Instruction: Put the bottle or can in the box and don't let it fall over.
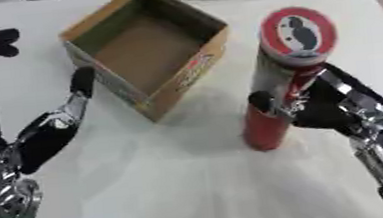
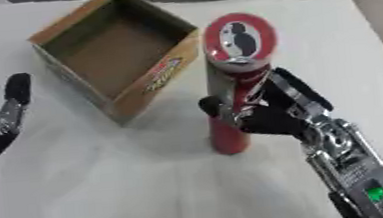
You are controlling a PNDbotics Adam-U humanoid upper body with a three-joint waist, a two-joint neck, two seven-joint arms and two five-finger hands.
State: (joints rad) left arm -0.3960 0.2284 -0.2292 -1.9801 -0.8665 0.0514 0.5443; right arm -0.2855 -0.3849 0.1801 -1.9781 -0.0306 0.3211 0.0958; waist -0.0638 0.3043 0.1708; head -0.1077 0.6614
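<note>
Tall red can upright on the desk, centre right of the frame, beside the open cardboard box at upper left. Right robot hand curled round its middle. Left robot hand spread, lower left. Likely stiff, smooth, top-heavy; best gripped mid-height.

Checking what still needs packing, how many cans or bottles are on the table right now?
1. A tall red can stands upright on the table, right of the open box, with the right hand curled around it. None shows inside the box.
</note>
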